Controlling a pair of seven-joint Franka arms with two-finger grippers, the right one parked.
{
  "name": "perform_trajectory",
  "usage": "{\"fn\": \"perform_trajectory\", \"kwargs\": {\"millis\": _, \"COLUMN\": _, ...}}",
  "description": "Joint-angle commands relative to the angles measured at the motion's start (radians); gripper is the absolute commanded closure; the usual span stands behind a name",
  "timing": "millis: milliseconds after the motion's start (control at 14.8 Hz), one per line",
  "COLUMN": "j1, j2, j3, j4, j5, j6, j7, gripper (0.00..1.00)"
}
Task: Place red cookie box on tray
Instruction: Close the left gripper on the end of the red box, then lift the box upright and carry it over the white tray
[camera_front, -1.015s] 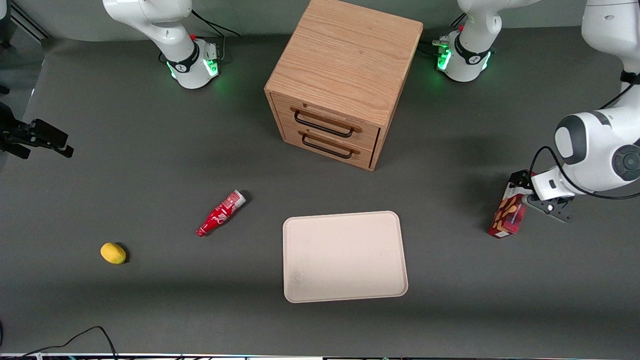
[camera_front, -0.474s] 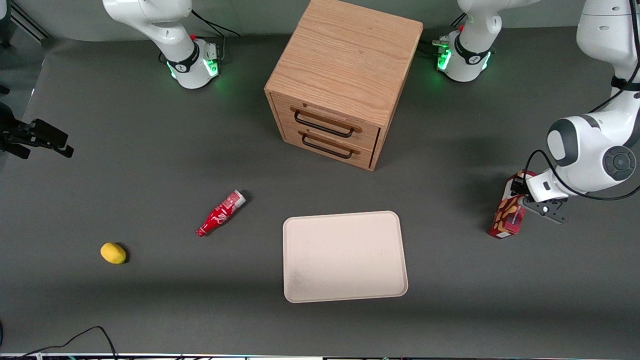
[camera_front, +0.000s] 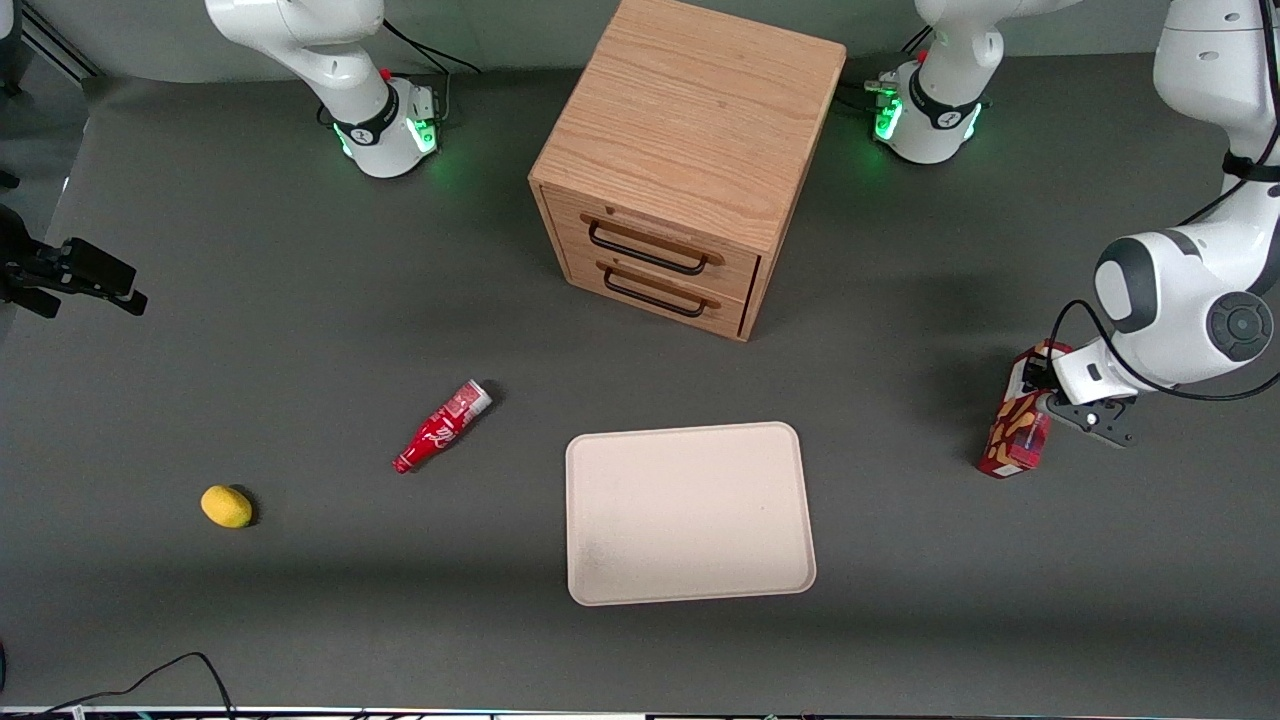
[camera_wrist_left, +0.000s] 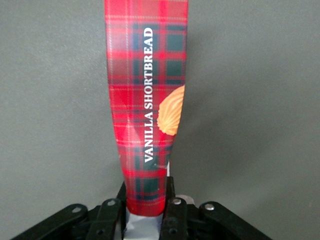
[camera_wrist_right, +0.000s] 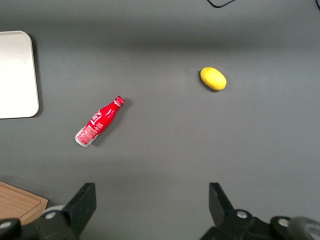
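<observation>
The red cookie box (camera_front: 1014, 432), dark red plaid with tan cookie pictures, is at the working arm's end of the table, well away from the tray. My left gripper (camera_front: 1040, 385) is shut on the box's upper end. The box slants down from it toward the table. In the left wrist view the plaid box (camera_wrist_left: 146, 100), lettered "VANILLA SHORTBREAD", is pinched between the black fingers (camera_wrist_left: 172, 207) of the gripper (camera_wrist_left: 146, 200). The beige tray (camera_front: 690, 512) lies flat near the table's middle with nothing on it; a part of the tray (camera_wrist_right: 17, 75) shows in the right wrist view.
A wooden two-drawer cabinet (camera_front: 690, 160) stands farther from the front camera than the tray. A small red bottle (camera_front: 442, 427) lies beside the tray toward the parked arm's end, and a yellow lemon-like object (camera_front: 226, 506) lies farther that way.
The left arm's wrist has moved down slightly and its gripper has closed on the box. Over the last half second almost nothing has moved.
</observation>
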Motion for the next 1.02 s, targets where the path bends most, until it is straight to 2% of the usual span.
{"fn": "perform_trajectory", "kwargs": {"millis": 0, "j1": 0.005, "j2": -0.063, "j3": -0.003, "j4": 0.040, "j5": -0.020, "j6": -0.105, "j7": 0.014, "gripper": 1.00}}
{"fn": "perform_trajectory", "kwargs": {"millis": 203, "j1": 0.005, "j2": -0.122, "j3": 0.000, "j4": 0.144, "j5": -0.023, "j6": -0.287, "j7": -0.001, "gripper": 1.00}}
{"fn": "perform_trajectory", "kwargs": {"millis": 474, "j1": 0.004, "j2": -0.126, "j3": -0.003, "j4": 0.437, "j5": -0.015, "j6": -0.677, "j7": -0.119, "gripper": 1.00}}
{"fn": "perform_trajectory", "kwargs": {"millis": 677, "j1": -0.006, "j2": -0.128, "j3": -0.026, "j4": 0.650, "j5": -0.020, "j6": -0.928, "j7": -0.283, "gripper": 1.00}}
{"fn": "perform_trajectory", "kwargs": {"millis": 812, "j1": -0.006, "j2": -0.126, "j3": -0.087, "j4": 0.783, "j5": -0.023, "j6": -1.050, "j7": -0.439, "gripper": 1.00}}
{"fn": "perform_trajectory", "kwargs": {"millis": 947, "j1": -0.006, "j2": -0.126, "j3": -0.173, "j4": 0.848, "j5": -0.024, "j6": -1.083, "j7": -0.643, "gripper": 1.00}}
